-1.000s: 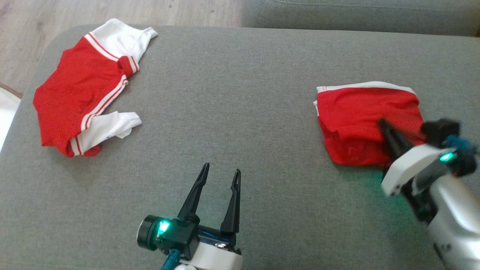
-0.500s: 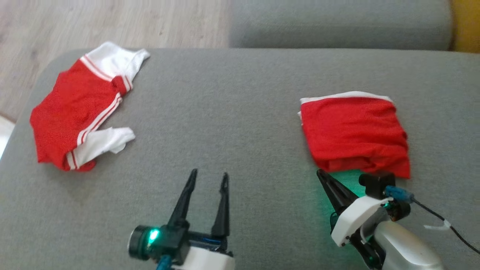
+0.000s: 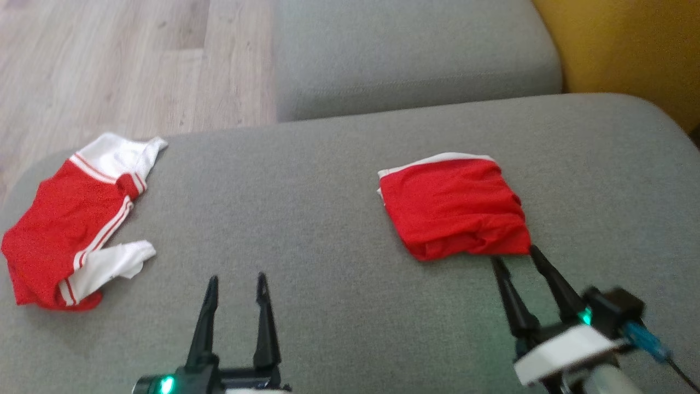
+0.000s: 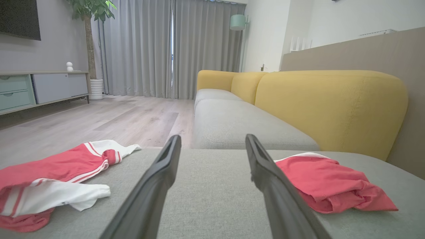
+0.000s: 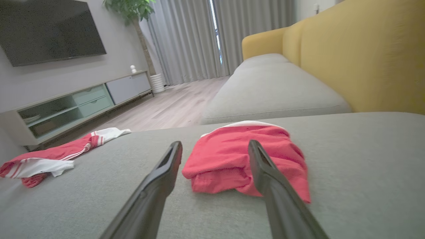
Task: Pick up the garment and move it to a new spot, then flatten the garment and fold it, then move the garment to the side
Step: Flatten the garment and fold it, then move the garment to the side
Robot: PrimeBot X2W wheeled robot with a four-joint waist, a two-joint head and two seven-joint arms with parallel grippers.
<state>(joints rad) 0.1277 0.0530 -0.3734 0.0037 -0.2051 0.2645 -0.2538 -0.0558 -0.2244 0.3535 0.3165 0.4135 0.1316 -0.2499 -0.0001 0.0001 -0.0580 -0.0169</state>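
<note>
On the grey fabric sofa cushion (image 3: 328,180), the folded red cloth garment with a white edge (image 3: 454,210) lies at eleven o'clock, just beyond the right gripper (image 3: 514,254), whose jaws stand apart and empty. The left gripper (image 3: 237,277), jaws likewise apart, sits well off at the garment's eight o'clock.

A big grey soft cloth seat (image 3: 306,219), flat on top, with round corners at the far left and far right. On the right half, a folded red cloth piece (image 3: 454,205), lying flat, with a thin white edge along its far side and some lumpy folds at its near right corner. Over at the left edge of the seat, a red and white striped cloth piece (image 3: 65,224), spread out and wrinkled. Red in the middle, white at the far end and white again at the near end, with thin stripes between. Well apart from each other, these two, with bare grey cloth in between.
</note>
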